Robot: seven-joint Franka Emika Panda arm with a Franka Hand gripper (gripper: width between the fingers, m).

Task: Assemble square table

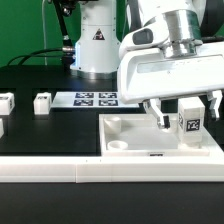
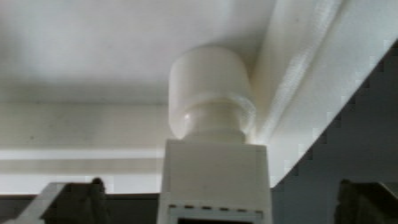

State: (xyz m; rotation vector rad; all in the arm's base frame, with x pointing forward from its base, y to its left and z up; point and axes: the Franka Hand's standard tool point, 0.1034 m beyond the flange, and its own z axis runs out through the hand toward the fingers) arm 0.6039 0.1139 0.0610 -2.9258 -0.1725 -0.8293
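Observation:
The square table's white slab lies flat at the front, on the exterior view's right, with a round socket showing at its near-left corner. A white leg with a black-white tag stands on the slab's right part. My gripper hangs over this leg, open, with a finger on each side and a gap to each. In the wrist view the leg runs up the middle, its rounded end close to the slab's raised rim. Both dark fingertips stand clear of it, with my gripper centred on it.
Three more white tagged legs sit on the black table at the exterior view's left. The marker board lies behind the slab. A long white border rail runs along the front. The robot's base stands at the back.

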